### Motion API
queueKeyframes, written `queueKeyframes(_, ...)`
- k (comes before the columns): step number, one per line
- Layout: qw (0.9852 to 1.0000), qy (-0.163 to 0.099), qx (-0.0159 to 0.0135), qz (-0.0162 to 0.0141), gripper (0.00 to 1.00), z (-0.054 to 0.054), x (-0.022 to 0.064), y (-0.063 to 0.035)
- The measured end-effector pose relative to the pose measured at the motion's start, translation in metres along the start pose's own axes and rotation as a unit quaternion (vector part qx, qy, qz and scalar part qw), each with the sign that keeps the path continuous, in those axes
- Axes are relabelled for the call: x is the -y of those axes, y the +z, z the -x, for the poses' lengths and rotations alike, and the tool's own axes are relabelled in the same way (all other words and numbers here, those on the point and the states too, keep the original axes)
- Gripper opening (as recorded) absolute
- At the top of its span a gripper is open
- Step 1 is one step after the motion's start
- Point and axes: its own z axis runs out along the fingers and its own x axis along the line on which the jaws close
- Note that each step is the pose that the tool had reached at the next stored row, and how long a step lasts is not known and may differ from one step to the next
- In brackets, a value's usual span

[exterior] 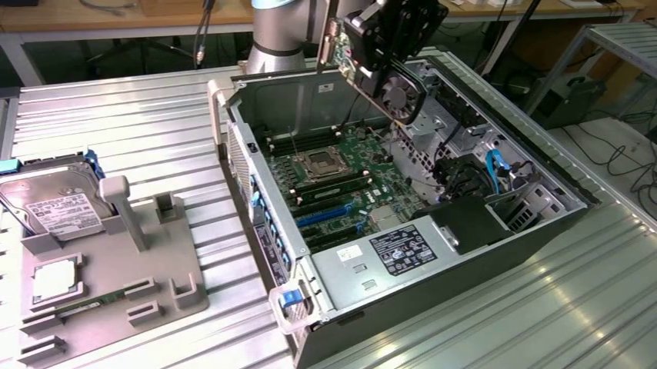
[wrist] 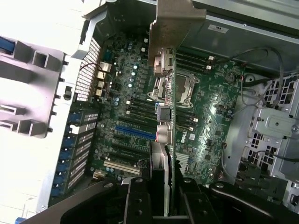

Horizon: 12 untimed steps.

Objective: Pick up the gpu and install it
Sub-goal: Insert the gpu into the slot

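On a ribbed metal table (exterior: 123,123), an open computer case (exterior: 288,100) lies with its motherboard (exterior: 359,165) exposed. Above it the gripper (exterior: 388,54) clamps the gpu (exterior: 402,98), held clear of the board, its round fan facing the exterior view. From the wrist, the card appears edge-on between the black fingers (wrist: 135,200), its silver bracket (wrist: 175,28) apparently near the case's far wall.

an open black computer tower case (exterior: 462,307) lies on its side on the ribbed silver metal tabletop (exterior: 123,123), its green motherboard (exterior: 349,165) facing up beside a silver power supply box (exterior: 385,250). at the exterior view's left, a grey plastic holder (exterior: 113,284) carries a silver hard drive with white label (exterior: 57,204).
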Motion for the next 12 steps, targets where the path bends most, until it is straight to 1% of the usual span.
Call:
queueKeyframes(6, 0.9998, -0.018, -0.0008, 0.0001, 0.28, 0.0, 0.0001, 0.0)
queueKeyframes(12, 0.9993, -0.037, -0.0017, 0.0002, 0.28, -0.0001, 0.0002, 0.0)
